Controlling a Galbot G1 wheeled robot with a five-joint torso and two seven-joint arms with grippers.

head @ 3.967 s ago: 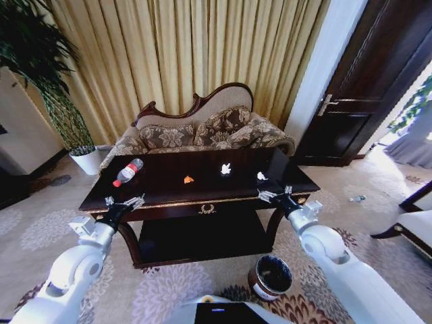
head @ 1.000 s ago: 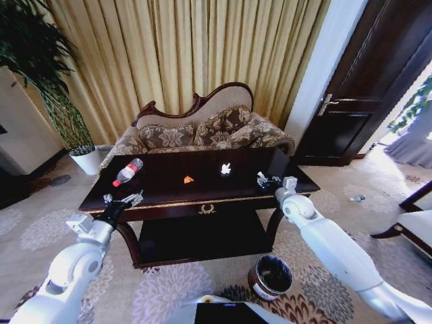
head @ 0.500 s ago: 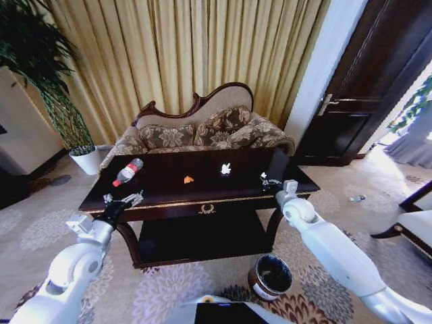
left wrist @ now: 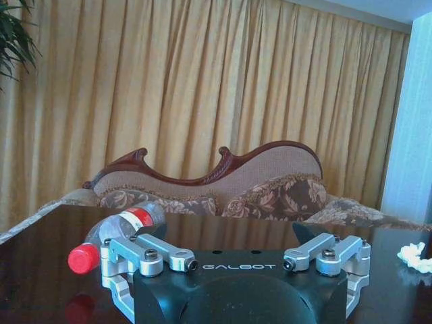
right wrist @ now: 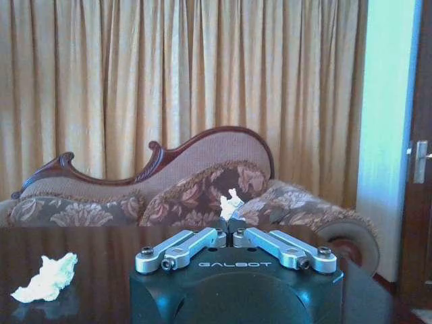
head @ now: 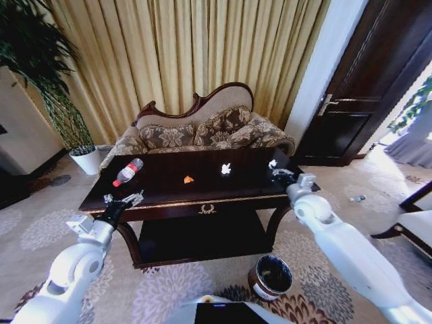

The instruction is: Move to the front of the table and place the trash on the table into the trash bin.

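Table [head: 169,192]: dark glossy wood, gold trim. Bottle [head: 127,171]: clear, red cap and label. Scraps: one orange [head: 189,179], two white [head: 225,169]. Bin [head: 270,277]: dark brown, black liner. Sofa [head: 202,131]: floral brown.

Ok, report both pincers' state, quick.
Left pincer: open, empty, at the table's front edge.
Right pincer: shut on a white scrap.

The head camera looks down from high up at the whole surface [head: 202,182], while both wrist cameras sit low, facing the sofa [left wrist: 223,185] and curtains [right wrist: 169,81].
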